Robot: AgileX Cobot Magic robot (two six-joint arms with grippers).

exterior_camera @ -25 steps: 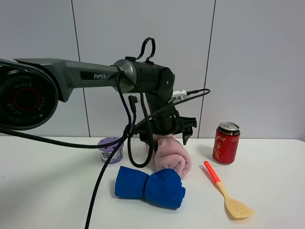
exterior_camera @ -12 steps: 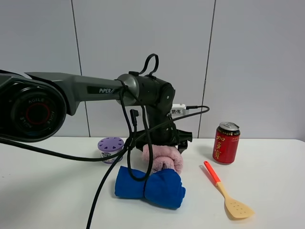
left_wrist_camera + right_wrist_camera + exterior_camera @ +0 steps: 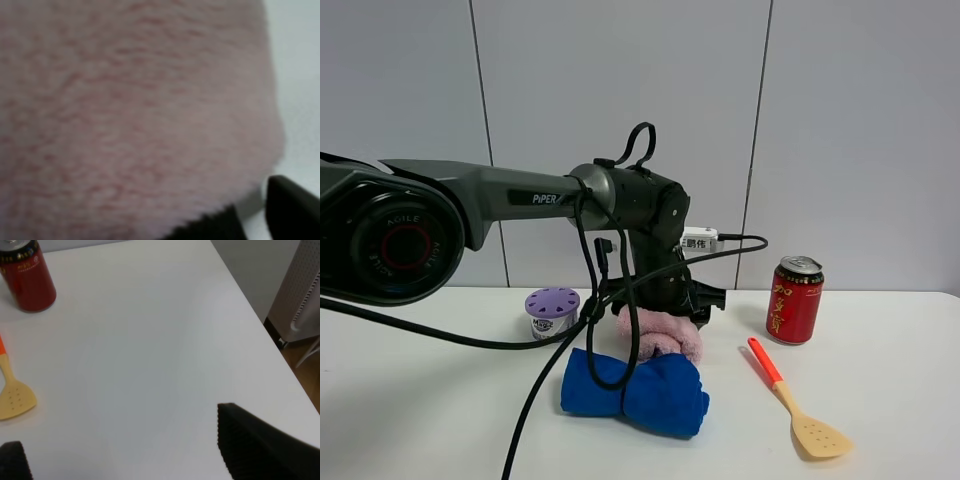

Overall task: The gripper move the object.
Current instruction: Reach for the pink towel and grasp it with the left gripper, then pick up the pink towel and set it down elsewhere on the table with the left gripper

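White tabletop, grey wall — the left gripper bears down at a slant on the pink towel lying crosswise beneath it, its grip impossible to tell.

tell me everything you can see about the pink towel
The pink towel is a soft, fluffy pale roll lying on the white table just behind the blue roll, apparently touching it. The left pincer sits on its top, hiding part of it; whether it grips cannot be told. Close up, its pile looks fuzzy, with a dark strip at one edge.
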